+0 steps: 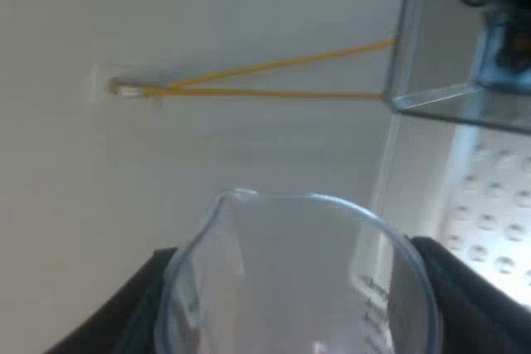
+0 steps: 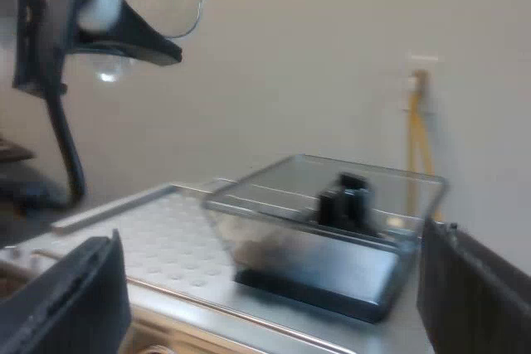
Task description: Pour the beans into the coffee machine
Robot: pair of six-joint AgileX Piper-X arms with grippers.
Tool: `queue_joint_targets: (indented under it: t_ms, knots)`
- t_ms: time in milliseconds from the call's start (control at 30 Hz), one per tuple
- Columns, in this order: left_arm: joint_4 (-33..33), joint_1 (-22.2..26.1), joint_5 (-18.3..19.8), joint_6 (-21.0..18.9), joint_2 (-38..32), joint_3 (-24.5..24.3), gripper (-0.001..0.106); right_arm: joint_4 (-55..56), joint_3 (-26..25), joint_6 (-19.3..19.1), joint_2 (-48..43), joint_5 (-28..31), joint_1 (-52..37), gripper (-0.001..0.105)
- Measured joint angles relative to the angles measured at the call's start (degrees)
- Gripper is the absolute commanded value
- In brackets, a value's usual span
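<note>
In the left wrist view, our left gripper (image 1: 303,288) is closed around the measuring glass (image 1: 299,271), one black finger pressing each side of its clear wall. We see no beans through the part of the glass that shows, so we cannot tell whether anything is left in it. Its spout (image 1: 236,196) points toward the pale wall (image 1: 166,22), where a yellow cord (image 1: 265,79) is pinned. The bean hopper (image 1: 431,80) stands beyond the rim and off to one side of the spout, above the espresso machine's dimpled metal top (image 1: 498,238). The glass and hopper are not touching.

In the right wrist view, our right gripper (image 2: 270,288) is spread wide with nothing between its fingers, and the clear hopper (image 2: 323,221) sits just past them on the machine. Something brownish lies at the hopper's floor, but we cannot say what it is. Farther off, the left gripper (image 2: 124,35) holds the glass (image 2: 166,2) high over the machine's top, well apart from the hopper.

We judge that the left arm has done the pouring. Now the glass has only to turn upright.
</note>
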Motion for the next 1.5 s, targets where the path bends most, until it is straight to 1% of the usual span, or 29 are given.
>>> queue_joint_targets:
  t_ms: [33,100,133,200,233,300,367,433,500,567,600,633,700,733,767,800,833,900,967,1000,1033,1133,1167,1200,1233,1267,1400,1433,1500]
  knots:
    - [1.88,0.23,1.57,-4.37,-1.39,0.00,0.000,-0.02,0.00,0.00,0.00,-2.25,0.00,0.074]
    - [3.04,0.35,3.08,-10.28,-2.57,0.00,0.000,-0.02,0.00,0.00,0.00,-3.12,0.00,0.074]
    - [3.40,0.35,3.68,-14.18,-2.89,0.00,0.000,0.08,0.00,0.00,0.00,-3.40,0.00,0.074]
    - [3.92,0.58,3.88,-18.22,-3.42,0.00,0.000,0.17,0.00,0.00,0.00,-3.45,0.00,0.074]
    - [5.95,0.92,4.07,-23.61,-4.54,0.25,0.000,0.17,0.00,0.00,0.00,-3.45,0.00,0.074]
    - [7.91,1.65,4.60,-29.71,-6.32,0.39,0.000,4.38,-1.51,1.60,0.00,-4.06,0.32,0.074]
    - [10.43,3.57,7.24,-35.31,-9.15,0.39,0.000,7.70,-3.07,2.24,0.70,-4.94,1.47,0.074]
    - [11.68,4.80,7.62,-37.12,-10.59,0.27,0.000,8.13,-3.43,2.24,0.85,-4.93,1.78,0.074]
    - [13.73,7.55,8.22,-39.41,-12.50,-0.20,0.000,9.01,-5.71,2.23,2.74,-4.92,4.93,0.074]
    - [14.15,8.18,8.22,-39.84,-12.91,-0.20,0.000,9.20,-6.16,2.23,3.79,-4.70,6.54,0.074]
    - [14.97,10.23,9.75,-40.90,-13.28,0.25,0.000,9.19,-6.37,2.23,4.82,-4.71,8.12,0.074]
    - [14.96,10.61,10.12,-41.11,-13.36,0.55,0.000,9.19,-6.36,2.34,5.36,-4.71,9.18,0.074]
    - [15.22,14.33,14.30,-43.01,-14.59,3.32,0.000,9.19,-6.36,2.82,6.80,-4.71,11.31,0.074]
    - [15.08,19.23,17.50,-45.38,-16.87,7.44,0.000,9.40,-6.36,3.65,8.62,-4.58,13.40,0.074]
    - [14.88,20.48,17.66,-45.66,-17.41,8.85,0.000,9.40,-6.36,4.24,9.26,-4.53,13.91,0.074]
    - [14.51,22.62,18.20,-45.99,-19.19,11.73,0.000,9.38,-6.36,5.01,10.41,-4.54,15.25,0.074]
    - [14.12,23.60,18.52,-46.11,-20.23,12.70,0.000,9.38,-6.36,5.66,11.02,-4.54,15.57,0.074]
    - [11.86,27.00,20.21,-46.26,-24.34,18.47,0.000,9.38,-6.36,7.62,13.08,-4.68,17.00,0.074]
    - [10.13,29.09,22.31,-46.81,-27.56,22.20,0.000,9.38,-6.36,9.12,14.12,-4.68,17.32,0.074]
    - [10.13,29.09,22.31,-46.81,-27.56,22.20,0.000,9.38,-6.36,9.87,14.59,-4.68,17.34,0.074]
    - [7.89,31.92,24.24,-47.28,-31.21,27.82,0.000,9.38,-6.36,11.81,15.68,-4.68,17.33,0.074]
    - [6.37,33.75,25.41,-47.68,-33.61,31.40,0.000,9.38,-6.36,14.12,16.81,-4.68,17.33,0.074]
    - [5.06,34.50,26.34,-48.20,-34.49,32.72,0.000,9.38,-6.36,16.64,17.90,-4.68,17.33,0.074]
    - [2.21,36.67,29.10,-49.13,-36.06,35.64,0.000,9.38,-6.36,18.62,18.93,-4.68,17.33,0.074]
    - [0.77,38.20,30.22,-49.60,-37.30,37.47,0.000,9.38,-6.36,18.95,18.93,-4.68,17.33,0.074]
    - [-1.81,41.37,31.69,-50.39,-40.50,40.78,0.000,9.38,-6.36,19.49,19.38,-4.68,17.33,0.074]
    - [-10.83,47.95,34.12,-51.59,-51.04,53.68,0.000,9.22,-6.36,20.02,22.69,-4.68,17.33,0.074]
    - [-11.68,48.36,34.60,-51.81,-52.31,55.55,0.000,9.22,-6.36,20.02,23.23,-4.68,17.33,0.074]
    - [-15.44,50.00,35.22,-52.58,-54.82,63.58,0.000,9.22,-6.36,20.02,25.35,-4.68,17.33,0.074]
